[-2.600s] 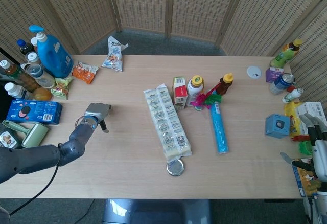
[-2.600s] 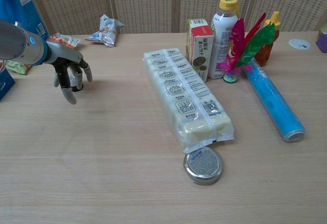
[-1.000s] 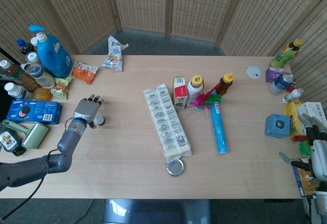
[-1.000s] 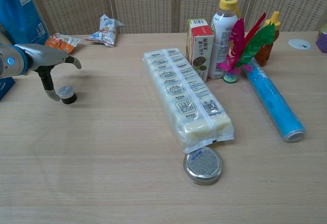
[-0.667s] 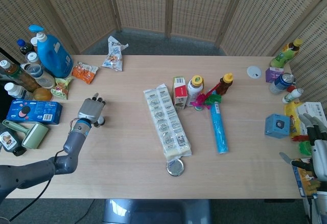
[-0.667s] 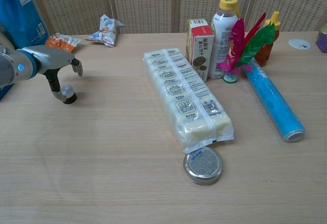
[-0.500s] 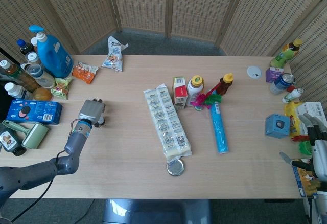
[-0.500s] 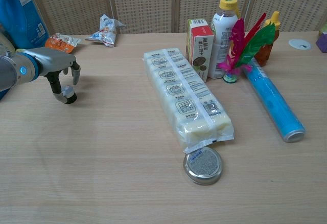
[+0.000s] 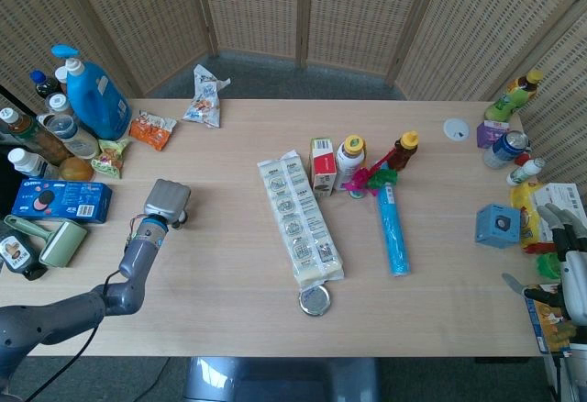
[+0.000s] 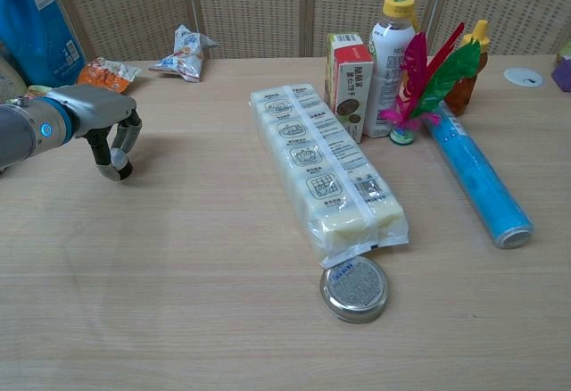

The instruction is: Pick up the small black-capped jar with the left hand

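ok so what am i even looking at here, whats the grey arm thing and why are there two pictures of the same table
These are two cameras on one robot: the head view looks down from above, the chest view looks across the table from lower down. The grey arm on the left ends in a mechanical left hand with fingers. Its fingers are curled down around a small black-capped jar that sits on the wood; whether it truly grips the jar is hard to tell. The right hand waits at the table's far right edge in the head view, holding nothing. Also on the table: a long pack of white blocks, a round tin lid, a blue tube, and a blue detergent bottle.
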{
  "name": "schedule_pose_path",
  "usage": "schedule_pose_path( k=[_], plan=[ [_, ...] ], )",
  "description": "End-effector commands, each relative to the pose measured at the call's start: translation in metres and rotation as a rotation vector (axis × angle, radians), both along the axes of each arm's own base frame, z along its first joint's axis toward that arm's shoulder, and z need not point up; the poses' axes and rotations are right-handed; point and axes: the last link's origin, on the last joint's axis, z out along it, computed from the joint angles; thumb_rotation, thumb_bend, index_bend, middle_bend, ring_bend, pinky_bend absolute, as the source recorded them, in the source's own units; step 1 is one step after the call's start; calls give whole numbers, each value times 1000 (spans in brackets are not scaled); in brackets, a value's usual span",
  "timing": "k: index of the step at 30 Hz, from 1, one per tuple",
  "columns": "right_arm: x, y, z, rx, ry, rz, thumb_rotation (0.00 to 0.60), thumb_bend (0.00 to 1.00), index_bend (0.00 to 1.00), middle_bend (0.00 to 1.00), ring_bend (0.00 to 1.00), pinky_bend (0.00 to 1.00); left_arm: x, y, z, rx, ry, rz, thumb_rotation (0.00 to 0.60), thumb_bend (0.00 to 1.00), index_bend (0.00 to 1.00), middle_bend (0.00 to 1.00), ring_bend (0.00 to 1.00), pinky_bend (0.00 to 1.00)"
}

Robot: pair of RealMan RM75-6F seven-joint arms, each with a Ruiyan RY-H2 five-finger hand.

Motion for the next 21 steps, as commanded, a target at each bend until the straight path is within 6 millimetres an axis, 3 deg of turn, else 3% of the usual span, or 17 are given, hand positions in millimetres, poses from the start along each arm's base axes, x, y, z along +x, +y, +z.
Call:
schedule_pose_path(
  k=[1, 8, 12, 21],
  plan=[
    [0, 0, 0, 0, 0, 0, 600, 0, 0, 0, 0, 0, -1, 0, -1, 9, 3, -5, 600, 1, 817, 637, 681, 784],
    [0, 0, 0, 0, -1, 1, 600, 0, 0, 0, 0, 0, 0, 0, 2, 18, -11, -10, 600, 0, 820, 643, 688, 790],
    [1, 1, 0, -1, -3, 5, 600, 0, 0, 0, 0, 0, 5, 1, 13, 41, -36, -21, 600, 0, 813, 644, 688, 789],
    [6, 3, 1, -1, -14, 28, 600, 0, 0, 0, 0, 0, 43, -3, 70, 130, -88, -106, 600, 1, 808, 638, 689, 790]
  ],
)
